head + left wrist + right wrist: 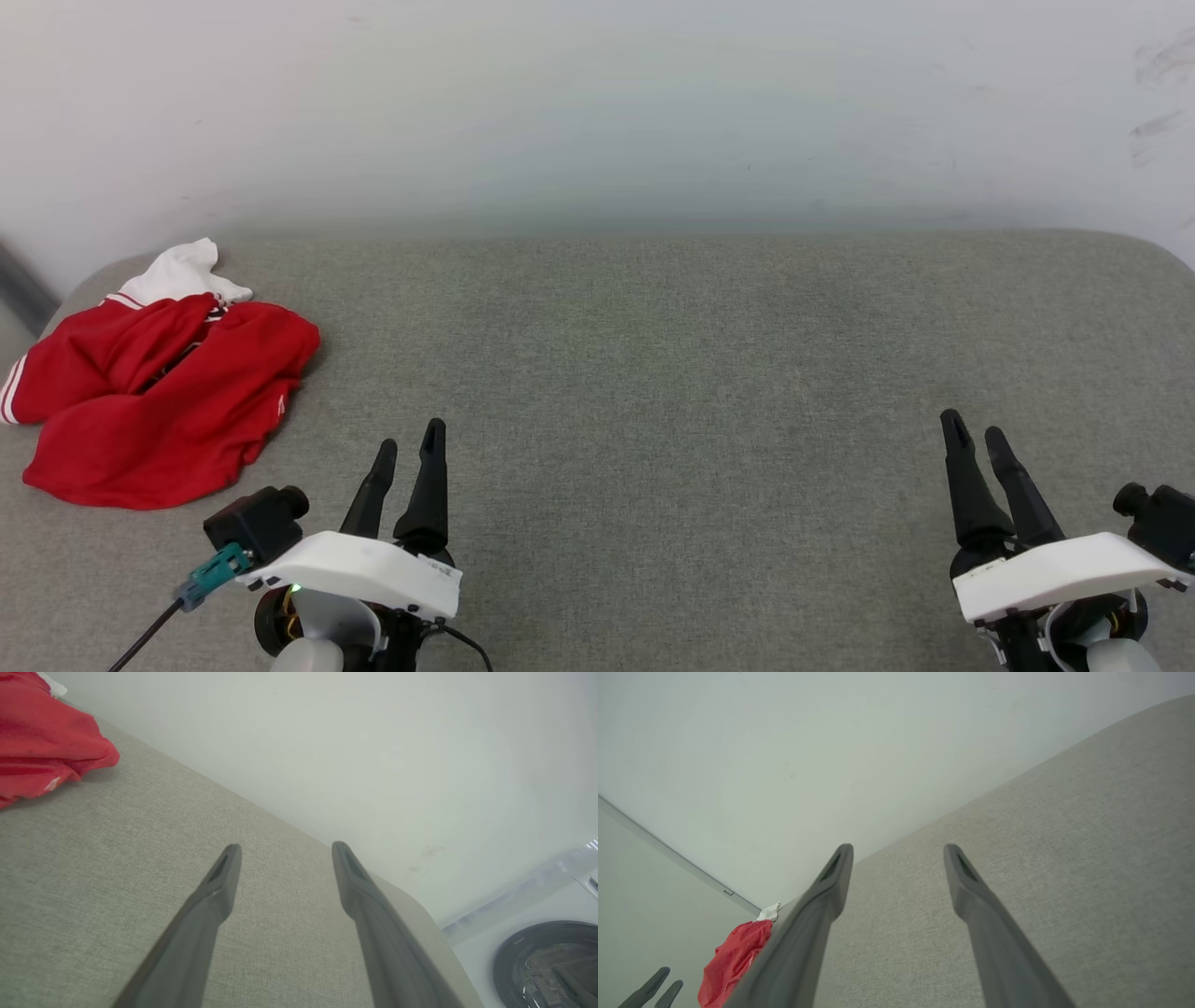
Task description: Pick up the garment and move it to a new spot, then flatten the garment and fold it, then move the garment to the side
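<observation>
Right now the garment, a soft red jersey-style shirt with a white sleeve and red-and-white striped trim, lies crumpled in a heap at the far left end of the grey, cloth-covered bench, close to its rounded back corner. The white sleeve pokes out towards the plain white wall behind it, and a little print shows on the folds facing up. The left claw, with two long dark fingers on a white wrist, hovers low over the near edge of the bench, just to the right of the shirt and not touching it. Its jaws are spread wide with nothing between them, which its own wrist view confirms, the red cloth sitting off to the upper left. The right claw hangs near the right end of the bench, well apart from the garment, jaws likewise parted and empty. A white machine with a dark round door stands beyond the bench's end.
</observation>
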{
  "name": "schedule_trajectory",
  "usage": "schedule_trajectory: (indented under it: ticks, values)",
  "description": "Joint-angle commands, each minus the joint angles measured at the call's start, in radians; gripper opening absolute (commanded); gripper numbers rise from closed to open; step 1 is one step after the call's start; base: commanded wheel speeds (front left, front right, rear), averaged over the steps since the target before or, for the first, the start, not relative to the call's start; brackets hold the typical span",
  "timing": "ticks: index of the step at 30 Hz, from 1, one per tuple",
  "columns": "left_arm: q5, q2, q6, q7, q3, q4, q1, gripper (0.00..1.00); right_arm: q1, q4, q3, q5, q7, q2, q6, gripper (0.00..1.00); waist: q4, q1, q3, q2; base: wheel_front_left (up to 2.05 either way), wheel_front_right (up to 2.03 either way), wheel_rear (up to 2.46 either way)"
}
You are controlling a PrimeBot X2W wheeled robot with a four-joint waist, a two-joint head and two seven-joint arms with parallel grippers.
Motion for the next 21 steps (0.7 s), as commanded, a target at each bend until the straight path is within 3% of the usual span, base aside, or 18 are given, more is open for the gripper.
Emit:
schedule_trajectory:
  ticks: [1,21]
  values:
    - [0.030,0.005,0.005,-0.008,-0.008,-0.008,-0.029,1.00,-0.005,-0.007,0.004,-0.029,-0.008,-0.010,0.001,1.00,0.000,0.0000,0.000,0.0000,0.00,0.00,0.00]
    - [0.304,0.040,0.071,-0.062,-0.078,0.024,-0.048,1.00,-0.018,0.036,0.006,-0.307,-0.025,-0.013,0.002,1.00,0.005,0.0000,0.000,0.0000,0.00,0.00,0.00]
